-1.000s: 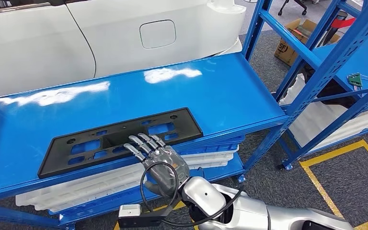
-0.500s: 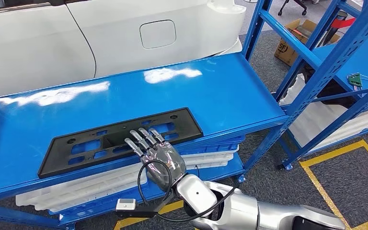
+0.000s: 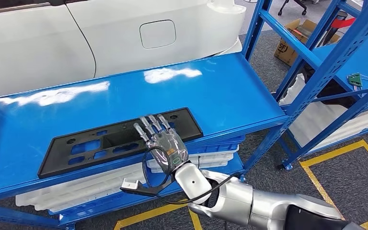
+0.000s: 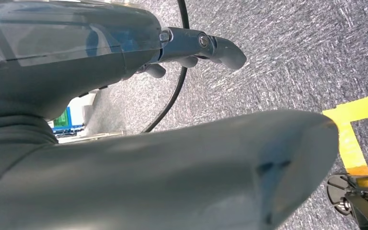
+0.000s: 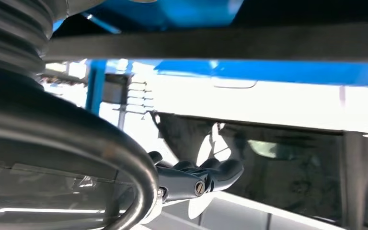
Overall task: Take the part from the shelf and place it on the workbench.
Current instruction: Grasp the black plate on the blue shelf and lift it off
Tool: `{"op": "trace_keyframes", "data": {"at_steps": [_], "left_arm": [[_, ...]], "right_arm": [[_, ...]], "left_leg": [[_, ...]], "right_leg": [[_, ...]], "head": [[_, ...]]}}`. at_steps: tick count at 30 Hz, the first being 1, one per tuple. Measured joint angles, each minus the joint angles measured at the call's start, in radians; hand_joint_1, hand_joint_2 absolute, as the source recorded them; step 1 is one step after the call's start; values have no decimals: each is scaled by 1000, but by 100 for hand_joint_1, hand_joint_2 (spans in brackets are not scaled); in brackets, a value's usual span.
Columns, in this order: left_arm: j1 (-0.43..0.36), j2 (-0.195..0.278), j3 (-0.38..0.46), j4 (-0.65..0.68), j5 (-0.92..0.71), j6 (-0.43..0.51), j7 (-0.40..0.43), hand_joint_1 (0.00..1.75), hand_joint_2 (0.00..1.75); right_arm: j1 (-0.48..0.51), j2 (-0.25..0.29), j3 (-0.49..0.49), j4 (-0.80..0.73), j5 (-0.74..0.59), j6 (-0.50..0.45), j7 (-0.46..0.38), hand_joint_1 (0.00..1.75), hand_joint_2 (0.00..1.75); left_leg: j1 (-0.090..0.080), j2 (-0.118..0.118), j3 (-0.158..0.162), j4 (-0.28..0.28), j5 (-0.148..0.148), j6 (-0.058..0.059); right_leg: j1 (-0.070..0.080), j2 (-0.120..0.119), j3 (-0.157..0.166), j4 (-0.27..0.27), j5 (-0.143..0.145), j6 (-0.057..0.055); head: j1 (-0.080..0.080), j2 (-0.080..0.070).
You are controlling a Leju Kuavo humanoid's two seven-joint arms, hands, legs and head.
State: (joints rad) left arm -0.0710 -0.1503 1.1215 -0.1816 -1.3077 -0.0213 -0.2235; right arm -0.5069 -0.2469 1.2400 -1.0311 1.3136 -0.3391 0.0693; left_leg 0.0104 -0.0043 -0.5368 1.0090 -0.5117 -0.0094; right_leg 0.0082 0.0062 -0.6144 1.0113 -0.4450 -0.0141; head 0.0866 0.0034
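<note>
the right hand (image 3: 165, 146) has slid forward since a moment ago; its fingers (image 3: 149, 125), spread and gripping nothing, now lie over the part (image 3: 91, 143), which sits flat on the shelf (image 3: 211, 91). a grasp looks imminent. left hand (image 4: 124, 158): fingers' state unclear.

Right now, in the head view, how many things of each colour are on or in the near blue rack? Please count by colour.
Black: 1, the part on the top shelf, with the right hand over its near edge.
White: 1 stack of trays on the shelf below; how many trays, I cannot tell.
Blue: at least 1 tray, with the white ones.
Total: at least 3
</note>
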Motion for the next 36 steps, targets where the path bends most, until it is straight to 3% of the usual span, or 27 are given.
{"op": "trace_keyframes", "data": {"at_steps": [21,36], "left_arm": [[0,0,0,0,8,-1,0,0,0],[0,0,0,0,11,-1,0,0,0]], "right_arm": [[-34,36,-18,41,21,24,-8,0,175],[-34,99,-14,106,1,37,-35,0,175]], "left_leg": [[0,0,0,0,0,0],[0,0,0,0,0,0]], "right_leg": [[0,0,0,0,0,0],[0,0,0,0,0,0]], "head": [[0,0],[0,0]]}}
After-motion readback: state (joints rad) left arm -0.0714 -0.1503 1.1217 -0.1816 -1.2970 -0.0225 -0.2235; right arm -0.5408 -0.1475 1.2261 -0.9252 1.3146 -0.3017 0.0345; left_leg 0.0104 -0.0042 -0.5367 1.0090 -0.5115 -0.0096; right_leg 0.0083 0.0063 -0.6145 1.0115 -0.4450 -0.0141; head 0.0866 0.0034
